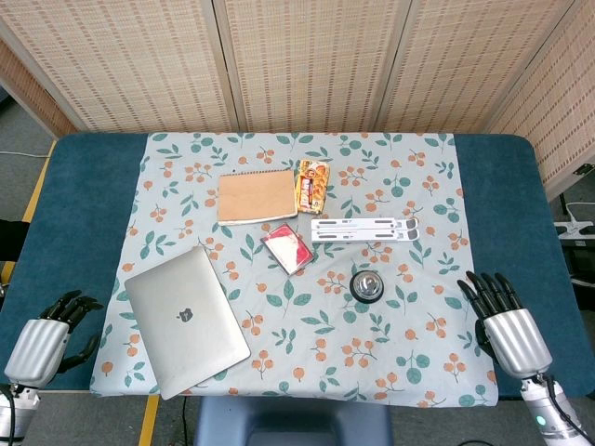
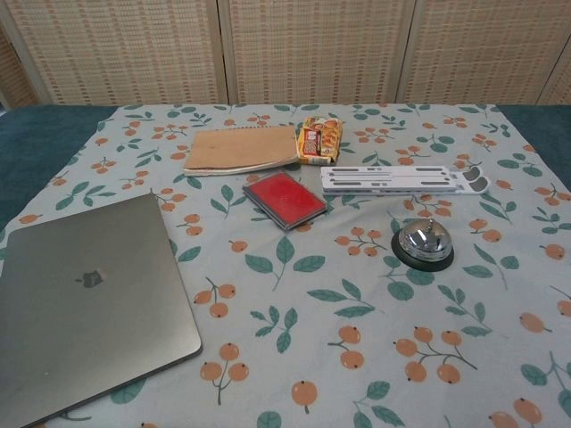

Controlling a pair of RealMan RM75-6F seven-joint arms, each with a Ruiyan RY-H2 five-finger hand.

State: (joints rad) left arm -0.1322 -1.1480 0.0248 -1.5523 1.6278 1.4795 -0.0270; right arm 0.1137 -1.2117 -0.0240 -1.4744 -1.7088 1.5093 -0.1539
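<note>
While both hands sit low at the near corners of the worktop (image 1: 521,186) in the head view, neither has hold of anything: the left hand (image 1: 48,336) at about eight o'clock rests over the blue surface with its fingers loosely curled around nothing, and the right hand (image 1: 502,321) at about four o'clock has its fingers extended and slightly apart, also empty. Nearest the left hand is the closed laptop (image 1: 186,321), lying askew just at its three o'clock on the floral cloth (image 1: 390,372); nearest the right hand is the call bell (image 1: 366,286), off toward its ten o'clock with bare cloth between. A reach for either would, I judge, go best flat and slow from the outer edge inward, since the laptop's near corner overhangs the cloth's front edge. Toward twelve o'clock lie a brown notebook (image 1: 256,195), a snack packet (image 1: 311,183) touching its right edge, a red card case (image 1: 288,248) and a white folded stand (image 1: 364,229). Seen from the chest, neither hand shows; the laptop (image 2: 85,303) fills seven o'clock, the bell (image 2: 423,243) sits at three o'clock, and the widest open room is the cloth from centre to five o'clock.
</note>
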